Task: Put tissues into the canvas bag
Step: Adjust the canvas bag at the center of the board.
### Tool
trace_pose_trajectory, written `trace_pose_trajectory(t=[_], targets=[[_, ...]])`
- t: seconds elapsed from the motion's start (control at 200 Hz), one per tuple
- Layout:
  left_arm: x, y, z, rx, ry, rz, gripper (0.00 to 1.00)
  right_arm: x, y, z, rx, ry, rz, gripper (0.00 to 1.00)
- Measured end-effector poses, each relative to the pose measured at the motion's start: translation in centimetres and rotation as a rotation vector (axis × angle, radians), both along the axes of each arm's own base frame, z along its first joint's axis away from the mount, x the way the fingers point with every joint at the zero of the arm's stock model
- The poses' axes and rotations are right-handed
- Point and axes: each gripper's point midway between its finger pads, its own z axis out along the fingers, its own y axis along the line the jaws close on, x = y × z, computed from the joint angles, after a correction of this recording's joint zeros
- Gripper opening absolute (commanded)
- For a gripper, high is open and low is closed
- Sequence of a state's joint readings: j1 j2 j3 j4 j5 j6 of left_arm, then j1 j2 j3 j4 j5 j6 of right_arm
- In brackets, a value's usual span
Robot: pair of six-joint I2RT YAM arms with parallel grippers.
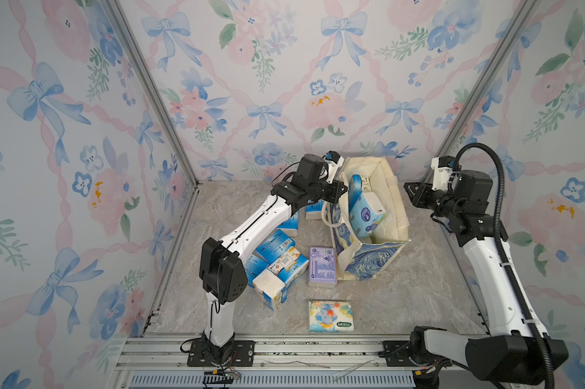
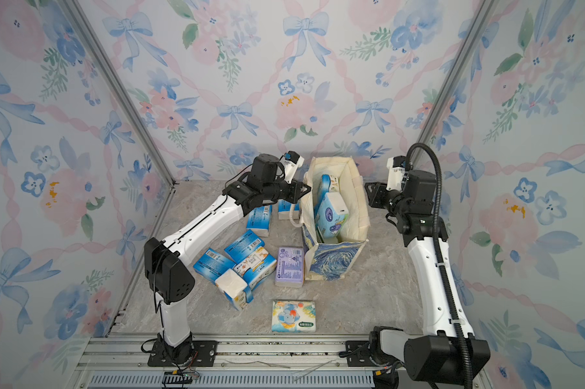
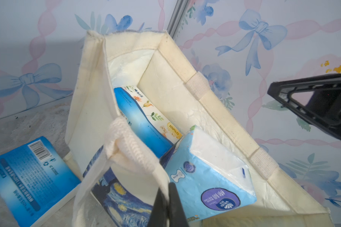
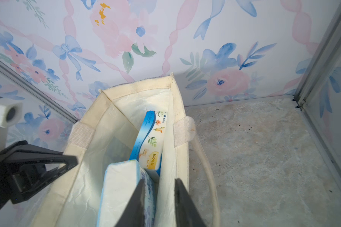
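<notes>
The cream canvas bag [image 1: 395,208] [image 2: 358,202] with its blue starry print stands open at the back of the table. My left gripper [image 3: 166,188] [image 1: 341,188] is shut on the bag's left rim, with cream fabric pinched between its fingers. My right gripper [image 4: 159,180] [image 1: 408,188] hovers open over the bag's right rim, holding nothing. Inside the bag lie a light-blue tissue pack [image 3: 205,176] [image 4: 118,192] and a blue flower-printed pack [image 3: 142,118] [image 4: 152,137]. More tissues lie on the table: a lilac pack [image 1: 322,266], a flat cartoon pack [image 1: 331,316] and a blue cluster [image 1: 277,256].
Two more blue packs [image 2: 259,219] lie under the left forearm, one beside the bag [image 3: 28,180]. Flowered walls close in the back and both sides. An aluminium rail [image 1: 284,350] runs along the front, carrying both arm bases.
</notes>
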State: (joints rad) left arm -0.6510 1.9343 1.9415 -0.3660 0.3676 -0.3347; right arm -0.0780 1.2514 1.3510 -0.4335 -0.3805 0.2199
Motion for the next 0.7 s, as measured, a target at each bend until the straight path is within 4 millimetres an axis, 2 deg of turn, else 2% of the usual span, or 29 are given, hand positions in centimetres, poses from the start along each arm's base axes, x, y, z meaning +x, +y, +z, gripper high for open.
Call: trace_pose_trajectory(t=[0.115, 0.535, 0.595, 0.7], targets=[[-0.1, -0.1, 0.0, -0.002, 0.001, -0.005, 0.02, 0.5, 0.0, -2.0, 0.002, 0.065, 0.003, 0.55], [0.5, 0.5, -0.1, -0.004, 0.007, 0.003, 0.02, 1.2, -0.2, -6.8, 0.020, 0.194, 0.005, 0.57], [0.6, 0.7, -0.2, -0.004, 0.009, 0.008, 0.02, 1.4, -0.2, -7.3, 0.024, 0.207, 0.007, 0.54], [0.9, 1.0, -0.5, -0.001, 0.015, 0.012, 0.02, 1.8, 0.1, -8.3, 0.039, 0.233, 0.029, 0.38]])
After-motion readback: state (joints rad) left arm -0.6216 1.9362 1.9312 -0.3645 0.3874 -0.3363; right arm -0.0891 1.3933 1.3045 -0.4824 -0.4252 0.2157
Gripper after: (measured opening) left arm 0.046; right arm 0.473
